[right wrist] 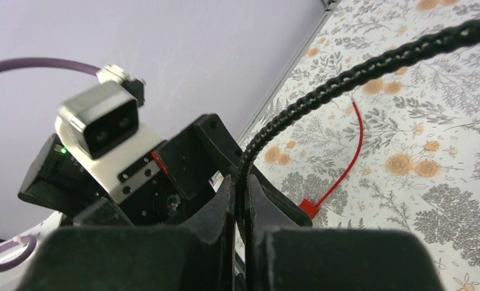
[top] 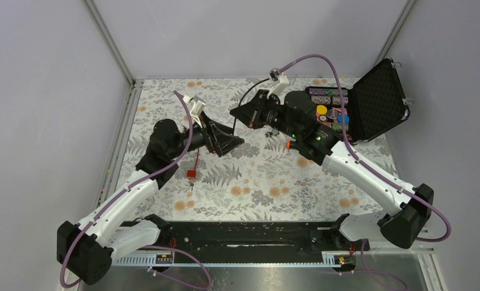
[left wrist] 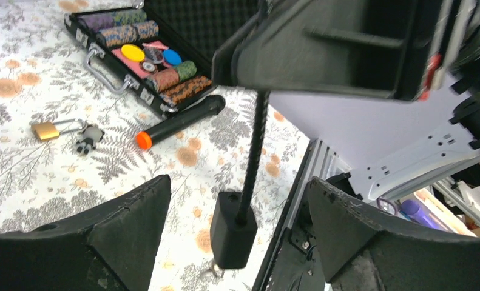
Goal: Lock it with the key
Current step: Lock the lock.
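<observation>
The key (left wrist: pixel 89 139) is a small cluster of grey metal keys lying on the floral cloth beside a brass padlock (left wrist: pixel 45 130), far from both grippers; it is small but visible in the top view. My right gripper (right wrist: pixel 242 182) is shut on the black wire loop (right wrist: pixel 346 71) and holds it up in the air (top: pixel 236 113). The loop's black block (left wrist: pixel 233 229) hangs between the fingers of my left gripper (left wrist: pixel 238 182), which is open and not touching it. In the top view the left gripper (top: pixel 234 143) sits just below the right one.
An open black case (top: pixel 377 100) of poker chips (left wrist: pixel 141 53) stands at the back right. A black marker with an orange cap (left wrist: pixel 179 121) lies in front of it. A red wire loop with a red block (top: pixel 192 173) lies on the cloth under the left arm.
</observation>
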### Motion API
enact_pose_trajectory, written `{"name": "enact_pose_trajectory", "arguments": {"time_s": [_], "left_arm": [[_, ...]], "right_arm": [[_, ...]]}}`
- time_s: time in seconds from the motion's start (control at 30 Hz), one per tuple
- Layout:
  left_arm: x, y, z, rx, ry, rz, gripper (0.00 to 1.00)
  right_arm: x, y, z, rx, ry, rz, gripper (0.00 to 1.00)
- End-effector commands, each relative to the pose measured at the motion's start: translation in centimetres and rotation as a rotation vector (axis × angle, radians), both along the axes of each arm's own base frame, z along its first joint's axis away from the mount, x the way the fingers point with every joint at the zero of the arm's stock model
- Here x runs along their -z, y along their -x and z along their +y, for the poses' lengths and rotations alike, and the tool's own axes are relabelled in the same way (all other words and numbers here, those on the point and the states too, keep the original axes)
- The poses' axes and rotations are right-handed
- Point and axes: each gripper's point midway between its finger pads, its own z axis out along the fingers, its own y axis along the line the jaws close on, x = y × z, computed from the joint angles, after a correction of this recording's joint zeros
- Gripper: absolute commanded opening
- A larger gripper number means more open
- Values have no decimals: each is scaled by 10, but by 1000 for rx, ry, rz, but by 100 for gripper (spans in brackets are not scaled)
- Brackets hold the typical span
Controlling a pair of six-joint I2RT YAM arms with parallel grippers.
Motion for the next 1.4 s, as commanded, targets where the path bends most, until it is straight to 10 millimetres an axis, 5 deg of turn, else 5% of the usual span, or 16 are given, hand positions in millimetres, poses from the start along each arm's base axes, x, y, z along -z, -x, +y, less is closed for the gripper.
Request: {"name": "enact_pose_trajectory", "arguments": {"time_s": [0.0,0.33,0.73,0.83,0.97,1.03,1.23,1.37], "left_arm": [[12,-5,0,-24,-23,-32,82],[21,-7,5,-66,-75,-112,57],[15,-8,-5,-29,-53,-128,58],[15,-6,-10,-10,-53,-132,44],[20,-9,-10,-19,-63,-122,5],[19,-11,-8,-39,-60,-123,0],[13,-25,6,-153,-118,-131,0],[15,-27,17,-195,-206,-116,0]], "right_arm": [[-34,-13,-6,74,-33,-86,0],[-28,-23,-18,183,-17,21,0],[-27,-20,-16,169,-45,71,0],[-26,-21,-16,174,-56,87,0],[-24,-16,-13,144,-64,110,0],[-20,-15,-12,140,-55,120,0],[0,-14,-27,141,13,94,76],[7,-18,-66,201,59,36,83]]}}
